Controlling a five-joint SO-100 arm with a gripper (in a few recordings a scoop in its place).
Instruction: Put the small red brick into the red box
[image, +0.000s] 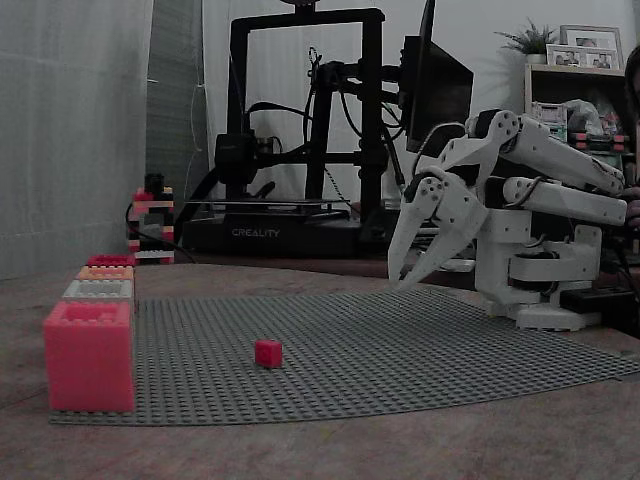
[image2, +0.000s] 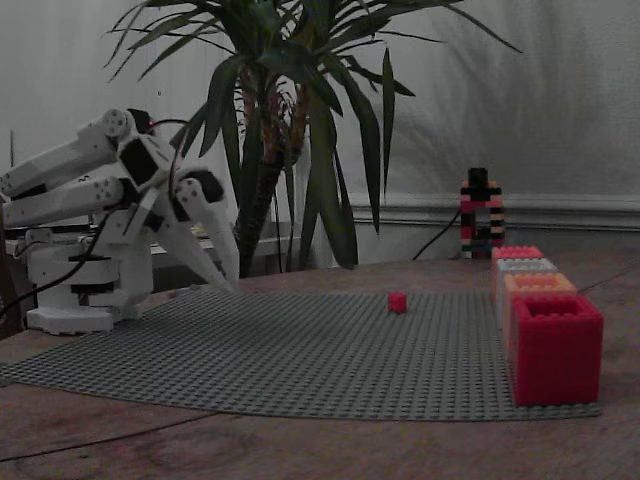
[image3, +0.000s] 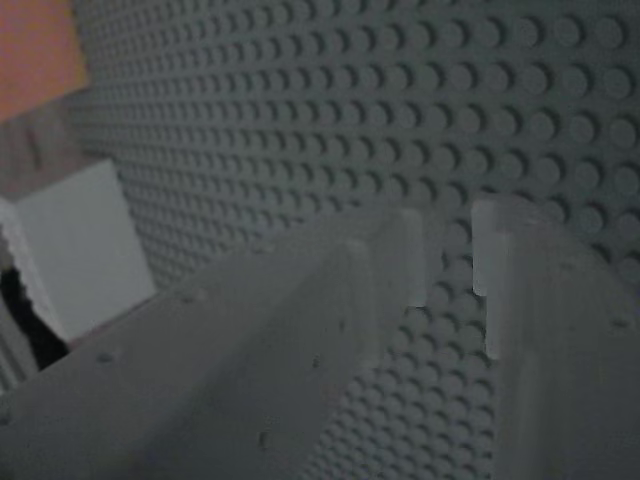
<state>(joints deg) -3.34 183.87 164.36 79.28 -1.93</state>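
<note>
Fixed view: gripper (image: 415, 270) hangs at mid right, its fingers a little apart, holding nothing. Brick (image: 268, 352) sits lower left of it, well apart.

— What's my table (image: 330, 450) carrying?

— A brown wooden top, and I see a big grey studded baseplate (image: 400, 350) lying flat on it in both fixed views.

— And on the plate?

— I count a row of boxes along one edge: the red box (image2: 556, 347) nearest one fixed camera, then orange (image2: 538, 284), grey (image2: 525, 266) and pink (image2: 516, 253) behind it. The brick (image: 268, 352) sits alone on the studs, well apart from the row. The arm base (image: 545, 300) stands at the plate's far edge, and a small brick tower (image2: 480, 212) stands off the plate behind the boxes.
</note>
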